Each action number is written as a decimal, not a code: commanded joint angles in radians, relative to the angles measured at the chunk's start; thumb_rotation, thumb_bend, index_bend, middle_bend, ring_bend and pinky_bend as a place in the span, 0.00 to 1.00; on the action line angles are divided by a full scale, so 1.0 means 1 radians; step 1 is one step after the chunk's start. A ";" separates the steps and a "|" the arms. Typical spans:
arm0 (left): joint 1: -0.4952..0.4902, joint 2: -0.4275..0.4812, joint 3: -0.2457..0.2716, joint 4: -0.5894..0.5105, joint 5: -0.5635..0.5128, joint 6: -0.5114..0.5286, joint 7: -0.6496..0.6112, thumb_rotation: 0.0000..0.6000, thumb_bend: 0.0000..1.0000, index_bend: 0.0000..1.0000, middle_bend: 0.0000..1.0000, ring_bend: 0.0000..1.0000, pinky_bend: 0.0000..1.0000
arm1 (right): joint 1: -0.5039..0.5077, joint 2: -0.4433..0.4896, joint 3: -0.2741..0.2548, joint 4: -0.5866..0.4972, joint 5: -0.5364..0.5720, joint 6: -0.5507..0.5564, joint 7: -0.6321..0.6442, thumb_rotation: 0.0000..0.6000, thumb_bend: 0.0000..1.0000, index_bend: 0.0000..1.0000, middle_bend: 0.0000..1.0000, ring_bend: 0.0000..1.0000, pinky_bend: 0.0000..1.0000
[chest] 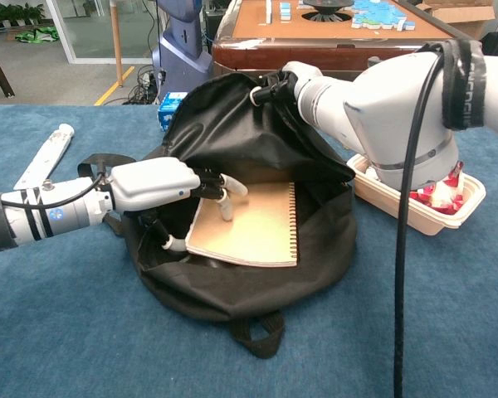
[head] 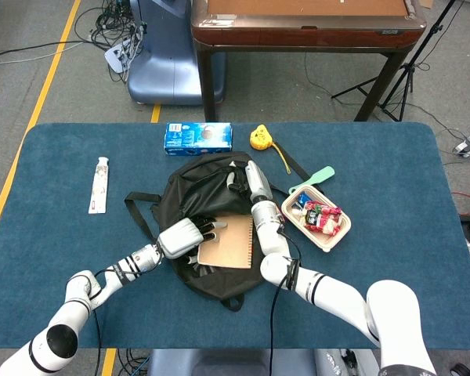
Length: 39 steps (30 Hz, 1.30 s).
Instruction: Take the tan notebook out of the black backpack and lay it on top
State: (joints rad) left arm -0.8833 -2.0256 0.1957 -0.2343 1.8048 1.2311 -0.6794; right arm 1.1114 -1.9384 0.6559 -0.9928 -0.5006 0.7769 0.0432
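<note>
We see the tan notebook [chest: 251, 224] lying in the open mouth of the black backpack [chest: 232, 149], its spiral edge to the right. Our left hand [chest: 162, 186] grips the notebook's left edge, fingers on the cover. Our right hand [chest: 282, 83] pinches the backpack's upper flap, holding it up.

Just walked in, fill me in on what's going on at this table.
The robot is getting a tan notebook out of a black backpack. Its right hand holds up the bag's top edge, keeping it open. Its left hand rests its fingers on the notebook's cover, thumb below the near edge. The notebook lies in the bag's mouth, not yet laid on top.
</note>
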 commanded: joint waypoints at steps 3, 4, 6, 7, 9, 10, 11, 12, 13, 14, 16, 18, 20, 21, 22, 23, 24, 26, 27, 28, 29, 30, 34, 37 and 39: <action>0.001 -0.006 -0.008 -0.006 -0.012 0.012 -0.020 1.00 0.35 0.42 0.23 0.17 0.20 | 0.002 0.001 0.001 -0.001 0.001 0.002 -0.003 1.00 0.71 0.68 0.51 0.30 0.27; 0.001 -0.007 -0.009 -0.010 -0.013 0.016 -0.028 1.00 0.36 0.45 0.27 0.19 0.20 | 0.003 0.001 0.003 -0.001 0.002 0.004 -0.004 1.00 0.71 0.68 0.51 0.30 0.27; 0.001 -0.010 -0.011 -0.015 -0.015 0.034 -0.041 1.00 0.37 0.50 0.33 0.21 0.20 | 0.006 0.001 0.006 0.003 0.004 0.007 -0.007 1.00 0.71 0.68 0.51 0.30 0.27; 0.001 -0.012 -0.012 -0.019 -0.016 0.042 -0.046 1.00 0.37 0.52 0.36 0.23 0.20 | 0.007 0.001 0.007 0.004 0.004 0.008 -0.008 1.00 0.71 0.68 0.51 0.30 0.27; 0.000 -0.015 -0.017 -0.025 -0.020 0.058 -0.054 1.00 0.37 0.55 0.43 0.26 0.20 | 0.009 0.000 0.009 0.007 0.006 0.008 -0.007 1.00 0.71 0.68 0.51 0.30 0.27; -0.001 -0.015 -0.021 -0.033 -0.024 0.067 -0.064 1.00 0.37 0.57 0.47 0.28 0.20 | 0.010 -0.001 0.011 0.009 0.006 0.006 -0.006 1.00 0.71 0.68 0.51 0.30 0.27; -0.001 -0.015 -0.027 -0.041 -0.029 0.076 -0.075 1.00 0.37 0.58 0.49 0.30 0.21 | 0.010 -0.001 0.010 0.009 0.006 0.005 -0.006 1.00 0.71 0.68 0.51 0.30 0.27; -0.001 -0.014 -0.034 -0.050 -0.035 0.086 -0.087 1.00 0.37 0.59 0.52 0.32 0.22 | 0.010 -0.001 0.010 0.010 0.006 0.004 -0.005 1.00 0.71 0.68 0.51 0.30 0.27; 0.000 -0.011 -0.039 -0.060 -0.039 0.096 -0.098 1.00 0.37 0.61 0.56 0.35 0.23 | 0.009 -0.001 0.009 0.010 0.005 0.002 -0.004 1.00 0.71 0.68 0.51 0.30 0.27; 0.002 -0.005 -0.045 -0.074 -0.043 0.114 -0.111 1.00 0.37 0.62 0.59 0.36 0.23 | 0.008 -0.001 0.008 0.010 0.004 0.000 -0.003 1.00 0.71 0.68 0.51 0.30 0.27; 0.008 0.009 -0.056 -0.103 -0.051 0.150 -0.130 1.00 0.37 0.64 0.62 0.38 0.24 | 0.003 0.002 0.007 0.008 0.000 -0.004 0.002 1.00 0.71 0.68 0.51 0.30 0.27; 0.018 0.030 -0.069 -0.142 -0.061 0.188 -0.148 1.00 0.37 0.65 0.63 0.39 0.24 | -0.006 0.007 0.006 0.004 -0.004 -0.010 0.012 1.00 0.71 0.68 0.51 0.30 0.27; 0.028 0.055 -0.080 -0.187 -0.070 0.217 -0.168 1.00 0.37 0.66 0.64 0.41 0.25 | -0.015 0.011 0.004 -0.002 -0.009 -0.016 0.022 1.00 0.71 0.68 0.51 0.30 0.27; 0.033 0.070 -0.086 -0.215 -0.075 0.228 -0.176 1.00 0.37 0.66 0.64 0.42 0.25 | -0.020 0.013 0.003 -0.006 -0.012 -0.019 0.027 1.00 0.71 0.68 0.51 0.30 0.27; 0.040 0.091 -0.094 -0.253 -0.082 0.243 -0.179 1.00 0.37 0.66 0.64 0.43 0.26 | -0.027 0.017 -0.001 -0.014 -0.018 -0.024 0.034 1.00 0.71 0.68 0.51 0.30 0.27; 0.045 0.109 -0.099 -0.285 -0.086 0.254 -0.179 1.00 0.37 0.66 0.65 0.44 0.26 | -0.033 0.020 -0.005 -0.019 -0.024 -0.027 0.039 1.00 0.71 0.68 0.51 0.30 0.27; 0.052 0.135 -0.107 -0.330 -0.091 0.269 -0.176 1.00 0.37 0.66 0.65 0.45 0.26 | -0.040 0.024 -0.009 -0.028 -0.033 -0.029 0.046 1.00 0.71 0.68 0.51 0.30 0.27; 0.062 0.176 -0.121 -0.406 -0.101 0.288 -0.169 1.00 0.37 0.66 0.66 0.47 0.28 | -0.054 0.031 -0.016 -0.045 -0.046 -0.035 0.059 1.00 0.71 0.68 0.50 0.30 0.27; 0.069 0.206 -0.131 -0.460 -0.110 0.297 -0.166 1.00 0.37 0.67 0.66 0.48 0.28 | -0.064 0.038 -0.021 -0.058 -0.055 -0.039 0.067 1.00 0.71 0.68 0.50 0.30 0.27; 0.076 0.228 -0.139 -0.501 -0.117 0.302 -0.159 1.00 0.37 0.67 0.66 0.49 0.29 | -0.073 0.043 -0.025 -0.070 -0.061 -0.042 0.073 1.00 0.71 0.68 0.50 0.30 0.27; 0.081 0.252 -0.146 -0.543 -0.124 0.304 -0.152 1.00 0.37 0.67 0.67 0.50 0.30 | -0.081 0.049 -0.030 -0.083 -0.068 -0.046 0.079 1.00 0.71 0.68 0.50 0.30 0.27; 0.087 0.275 -0.151 -0.583 -0.129 0.306 -0.146 1.00 0.37 0.67 0.67 0.51 0.31 | -0.090 0.056 -0.035 -0.097 -0.073 -0.049 0.084 1.00 0.71 0.68 0.50 0.30 0.27; 0.118 0.372 -0.171 -0.752 -0.151 0.317 -0.129 1.00 0.37 0.69 0.70 0.59 0.35 | -0.129 0.092 -0.060 -0.165 -0.118 -0.050 0.102 1.00 0.71 0.68 0.49 0.31 0.27; 0.144 0.433 -0.180 -0.845 -0.159 0.332 -0.125 1.00 0.37 0.69 0.71 0.62 0.38 | -0.159 0.120 -0.079 -0.215 -0.160 -0.048 0.119 1.00 0.70 0.68 0.48 0.31 0.27; 0.159 0.467 -0.186 -0.891 -0.165 0.339 -0.125 1.00 0.37 0.70 0.72 0.64 0.39 | -0.178 0.141 -0.093 -0.248 -0.187 -0.049 0.127 1.00 0.70 0.68 0.48 0.31 0.27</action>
State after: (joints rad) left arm -0.7559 -1.6164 0.0278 -1.0602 1.6569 1.5505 -0.8129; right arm 0.9567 -1.8212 0.5808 -1.2097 -0.6590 0.7287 0.1575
